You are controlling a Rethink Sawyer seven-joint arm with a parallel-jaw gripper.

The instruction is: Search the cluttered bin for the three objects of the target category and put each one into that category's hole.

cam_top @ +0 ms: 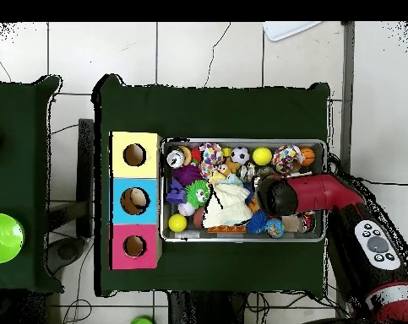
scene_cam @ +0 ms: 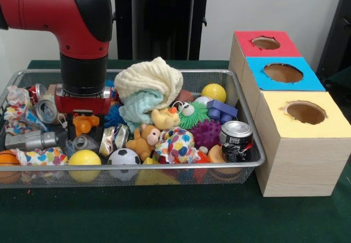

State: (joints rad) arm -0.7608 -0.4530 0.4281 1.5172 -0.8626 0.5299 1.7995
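In the bin's (scene_cam: 249,144) left half, your gripper (scene_cam: 83,121) hung low over an orange toy (scene_cam: 85,123); whether it was open, shut or gripping could not be told. You did best to lift straight, clear of the cloth (scene_cam: 148,86), toward the holes (scene_cam: 305,112) at right.

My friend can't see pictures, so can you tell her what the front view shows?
A red and black robot arm reaches down into a wire bin crammed with toys: balls, a teddy bear, a crumpled cloth and cans. Beside the bin stands a wooden box with three round holes, topped red, blue and yellow.
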